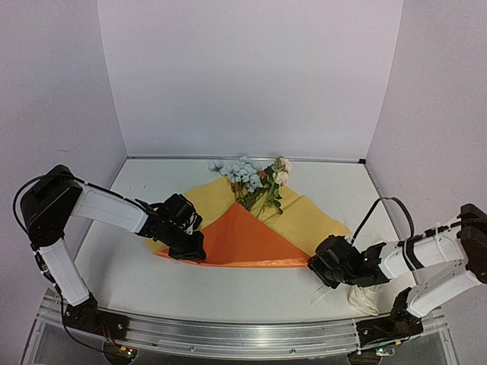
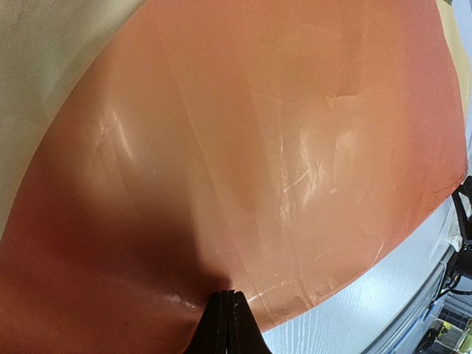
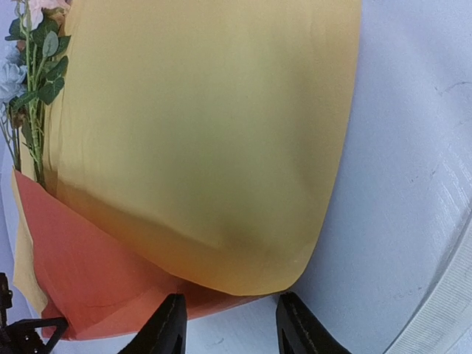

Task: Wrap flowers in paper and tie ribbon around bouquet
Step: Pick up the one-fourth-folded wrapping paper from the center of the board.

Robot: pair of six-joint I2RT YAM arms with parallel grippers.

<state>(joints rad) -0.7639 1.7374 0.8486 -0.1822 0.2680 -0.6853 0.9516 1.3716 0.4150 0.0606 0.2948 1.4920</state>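
The paper (image 1: 308, 217) lies yellow face up, with an orange flap (image 1: 243, 237) folded over its middle into a triangle. The flowers (image 1: 251, 179) stick out at the far end, pale blue and cream blooms on green stems (image 3: 33, 81). My left gripper (image 1: 190, 247) is shut on the left corner of the orange paper (image 2: 258, 147), with its tips (image 2: 228, 299) pinched together at a crease. My right gripper (image 1: 318, 270) stands open at the paper's right corner (image 3: 199, 133), and its fingers (image 3: 173, 317) flank the yellow tip without touching it. A cream-white ribbon (image 1: 364, 300) lies bunched under the right arm.
The white table (image 1: 152, 281) ends in a metal rail (image 1: 243, 334) along the near edge, where both arm bases are bolted. Pale walls close in the back and both sides. A white woven band (image 3: 442, 302) runs along the lower right of the right wrist view.
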